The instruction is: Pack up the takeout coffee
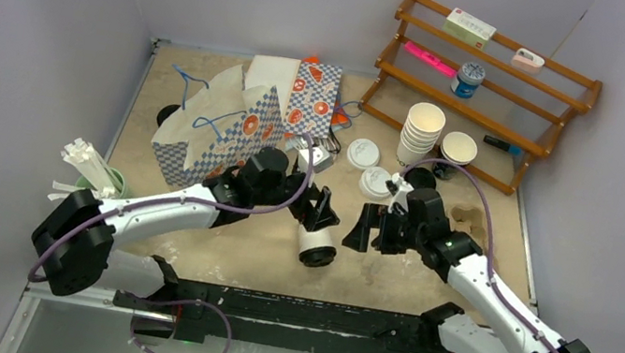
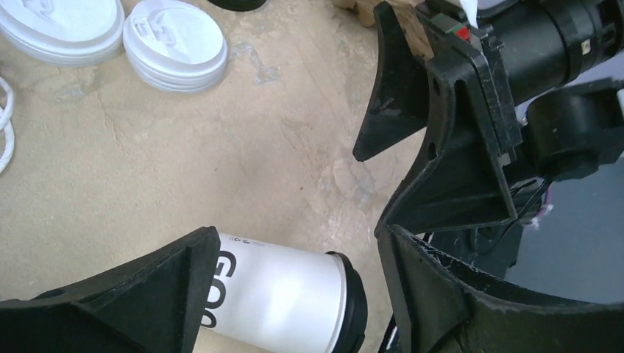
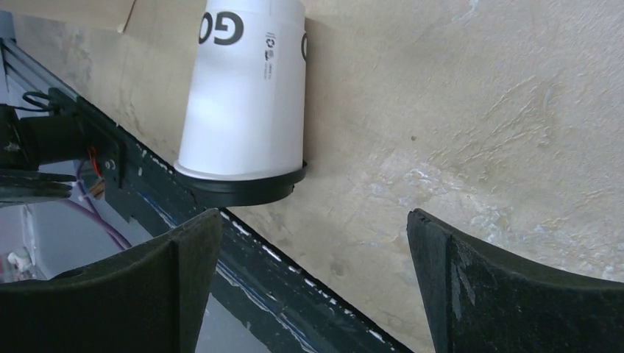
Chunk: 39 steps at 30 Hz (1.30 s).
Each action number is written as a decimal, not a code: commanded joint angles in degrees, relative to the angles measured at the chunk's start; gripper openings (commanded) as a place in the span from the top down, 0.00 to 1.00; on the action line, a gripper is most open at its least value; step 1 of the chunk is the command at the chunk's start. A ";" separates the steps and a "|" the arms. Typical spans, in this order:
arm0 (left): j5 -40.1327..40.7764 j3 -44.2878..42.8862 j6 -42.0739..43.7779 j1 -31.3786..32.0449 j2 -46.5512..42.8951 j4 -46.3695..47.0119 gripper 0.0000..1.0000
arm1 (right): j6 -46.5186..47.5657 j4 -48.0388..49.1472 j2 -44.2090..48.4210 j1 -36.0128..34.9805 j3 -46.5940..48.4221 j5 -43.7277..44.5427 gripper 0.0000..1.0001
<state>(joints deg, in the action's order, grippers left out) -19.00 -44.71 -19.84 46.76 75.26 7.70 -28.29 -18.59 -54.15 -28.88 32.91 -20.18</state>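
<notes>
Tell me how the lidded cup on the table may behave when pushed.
The cup lies on its side, so it would probably roll, curving since it tapers. Its paper wall likely dents if squeezed. The lid might pop off.

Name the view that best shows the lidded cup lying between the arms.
Right wrist: the cup lies on its side, large and unobstructed, print and black lid clear, only its base cropped. Left wrist shows it partly behind a finger and cropped. Top external shows it small, by the left end effector.
</notes>
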 commanded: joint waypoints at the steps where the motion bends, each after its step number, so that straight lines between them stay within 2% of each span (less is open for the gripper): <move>1: 3.27 2.18 8.68 2.62 -0.36 2.21 0.15 | 2.17 5.53 0.62 -0.69 -1.50 -4.54 0.07; 3: 4.66 3.25 10.33 3.93 -0.36 2.95 0.14 | 1.29 7.00 0.31 -0.72 -1.84 -4.34 0.12; 6: 7.55 6.14 12.93 6.36 -2.05 4.60 0.13 | -0.06 10.57 -0.72 -0.71 -1.90 -4.02 0.13; 12: 14.80 8.80 14.74 12.11 -7.61 2.39 0.11 | 0.37 11.26 -9.18 -0.73 4.66 -4.99 0.03; 19: 22.13 9.06 13.30 18.57 -11.47 -3.47 0.09 | 1.58 12.62 -19.11 -1.33 12.65 -5.61 0.04; 26: 28.06 9.47 13.66 19.94 -11.30 -7.60 0.08 | 1.90 10.47 -31.29 -8.71 23.15 -1.11 0.02; 30: 31.19 10.21 10.95 20.12 -12.98 -11.74 0.07 | 2.07 8.44 -36.22 -12.94 27.06 0.73 0.02; 33: 35.56 11.84 6.21 20.12 -18.38 -14.94 0.07 | 2.15 7.58 -37.80 -15.40 27.44 1.69 0.02; 39: 38.44 15.76 -2.60 20.04 -37.49 -20.23 0.09 | 0.22 7.57 -41.12 -18.02 26.39 3.68 0.04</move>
<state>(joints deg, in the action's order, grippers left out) 15.07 -29.78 -15.05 66.74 47.22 -9.32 -27.33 -9.63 -93.73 -45.67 58.59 -18.83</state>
